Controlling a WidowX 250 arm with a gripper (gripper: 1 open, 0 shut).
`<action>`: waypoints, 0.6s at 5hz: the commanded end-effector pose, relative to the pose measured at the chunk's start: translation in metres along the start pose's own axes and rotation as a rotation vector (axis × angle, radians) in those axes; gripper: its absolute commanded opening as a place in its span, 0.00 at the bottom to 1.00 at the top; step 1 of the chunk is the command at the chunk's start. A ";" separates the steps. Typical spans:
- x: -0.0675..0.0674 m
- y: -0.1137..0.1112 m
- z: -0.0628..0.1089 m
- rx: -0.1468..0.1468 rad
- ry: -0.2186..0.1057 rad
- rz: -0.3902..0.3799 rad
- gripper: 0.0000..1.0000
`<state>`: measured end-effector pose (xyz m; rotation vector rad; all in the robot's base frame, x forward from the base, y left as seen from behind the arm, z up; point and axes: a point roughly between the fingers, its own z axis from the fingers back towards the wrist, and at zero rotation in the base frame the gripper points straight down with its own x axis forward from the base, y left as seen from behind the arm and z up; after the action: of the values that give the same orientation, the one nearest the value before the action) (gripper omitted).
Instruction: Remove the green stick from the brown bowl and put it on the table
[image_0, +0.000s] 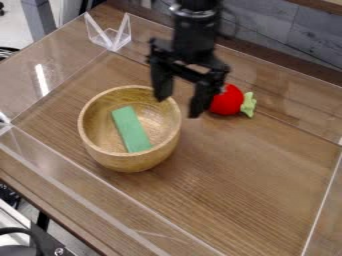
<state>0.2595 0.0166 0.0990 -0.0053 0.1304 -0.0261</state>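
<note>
Enclosure wall (34, 80): clear plastic panels rim the surface on the left, near and right sides; a folded clear corner piece (110, 32) stands at the far left.
Surface (241, 190): brown wood-grain top; a wide bare stretch lies near and right of the bowl, with a narrower bare strip to the bowl's left.
Brown bowl (96, 140): round, light wood with visible grain and a thick rim; sits left of centre, upright, apart from the walls.
Green stick (130, 129): flat rectangular bar, matte green; lies inside the brown bowl, slanted along the inner wall, one end toward the far rim.
Claw (186, 98): black, pointing down, fingers (201, 100) spread apart with nothing between them; hangs above the bowl's far-right rim, not touching the stick.
Red fruit toy (230, 98): rounded, smooth, with a green leafy tip on its right; rests on the surface just right of the claw, partly hidden behind one finger.
</note>
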 end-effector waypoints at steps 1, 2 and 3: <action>-0.012 0.030 0.013 0.009 -0.107 0.019 1.00; -0.020 0.058 0.009 0.005 -0.142 0.076 1.00; -0.014 0.064 0.001 -0.004 -0.188 0.164 1.00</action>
<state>0.2452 0.0789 0.0935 -0.0082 -0.0276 0.1289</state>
